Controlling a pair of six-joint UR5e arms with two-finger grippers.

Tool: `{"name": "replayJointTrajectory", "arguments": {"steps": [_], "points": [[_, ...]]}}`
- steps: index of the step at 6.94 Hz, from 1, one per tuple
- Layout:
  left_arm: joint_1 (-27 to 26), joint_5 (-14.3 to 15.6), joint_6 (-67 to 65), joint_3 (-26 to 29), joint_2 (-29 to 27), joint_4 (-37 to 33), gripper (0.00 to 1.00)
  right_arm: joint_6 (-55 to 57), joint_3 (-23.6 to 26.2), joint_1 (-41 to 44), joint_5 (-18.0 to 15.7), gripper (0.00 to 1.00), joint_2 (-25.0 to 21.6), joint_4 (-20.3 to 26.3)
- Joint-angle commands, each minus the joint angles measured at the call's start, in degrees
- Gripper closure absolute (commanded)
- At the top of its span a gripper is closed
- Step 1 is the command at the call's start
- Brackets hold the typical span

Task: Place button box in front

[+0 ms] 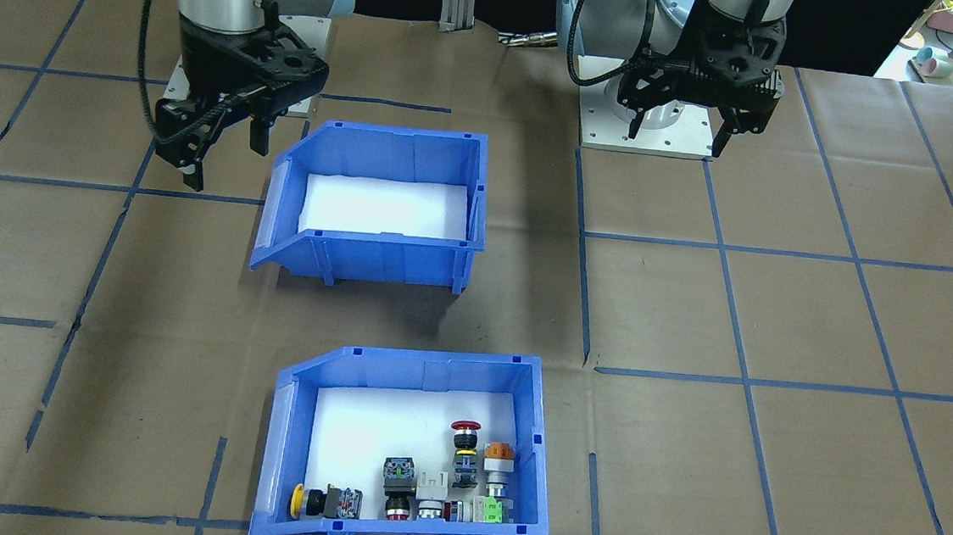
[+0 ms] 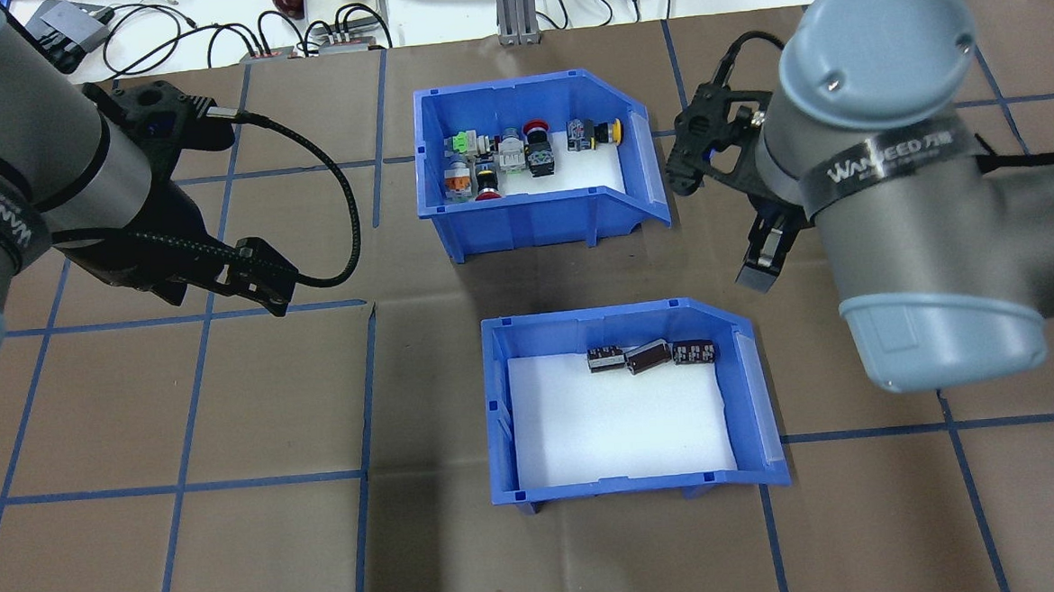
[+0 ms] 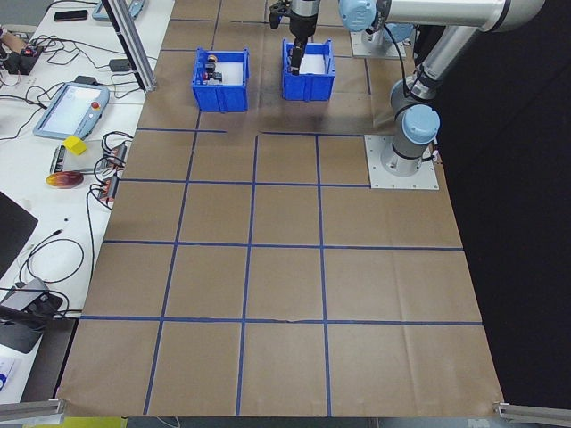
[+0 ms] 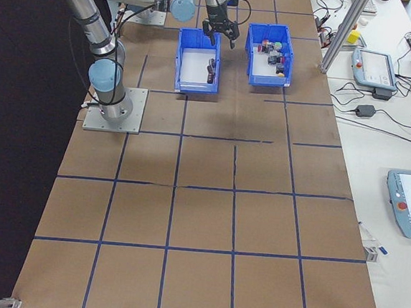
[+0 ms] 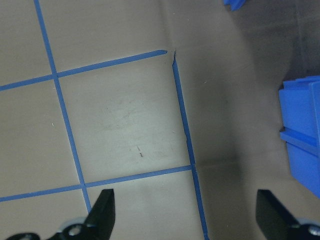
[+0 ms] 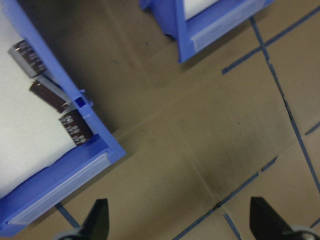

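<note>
Overhead exterior: button box [image 2: 529, 156] sits far from robot, behind capacitor bin [image 2: 627, 403]. Left gripper [image 1: 679, 122] and right gripper [image 1: 226, 150]: jaws apart, empty. Risk: grabbing the identical bin, or tipping buttons out.

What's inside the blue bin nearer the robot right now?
The nearer bin holds white foam liner and three dark cylinders along its far wall. In the front-facing view that wall hides them.
</note>
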Motion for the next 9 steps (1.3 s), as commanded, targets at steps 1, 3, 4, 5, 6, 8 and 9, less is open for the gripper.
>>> {"name": "replayJointTrajectory", "arguments": {"steps": [1, 3, 4, 5, 6, 8, 9], "points": [[0.00, 0.00, 0.00, -0.09, -0.01, -0.09, 0.01, 10.29, -6.73, -4.57, 3.64, 0.00, 5.31, 2.02], [0.00, 0.00, 0.00, -0.09, -0.01, -0.09, 0.01, 27.20, -16.04, -5.73, 7.95, 0.00, 7.61, 12.61], [0.00, 0.00, 0.00, 0.00, -0.01, 0.00, 0.01, 35.99, -19.30, -5.73, 9.11, 0.00, 9.02, 17.71], [0.00, 0.00, 0.00, -0.09, -0.01, -0.09, 0.01, 41.56, -20.90, -5.91, 10.68, 0.00, 9.81, 22.64], [0.00, 0.00, 0.09, 0.00, -0.01, 0.00, 0.01, 45.96, -20.65, -5.91, 11.48, 0.00, 9.91, 24.69], [0.00, 0.09, 0.09, -0.09, -0.01, -0.09, 0.01, 50.99, -20.12, -6.69, 10.88, 0.00, 9.65, 27.86], [0.00, 0.09, 0.00, -0.09, -0.01, -0.09, 0.01, 51.28, -19.95, -7.05, 10.79, 0.00, 9.47, 27.61]]}}
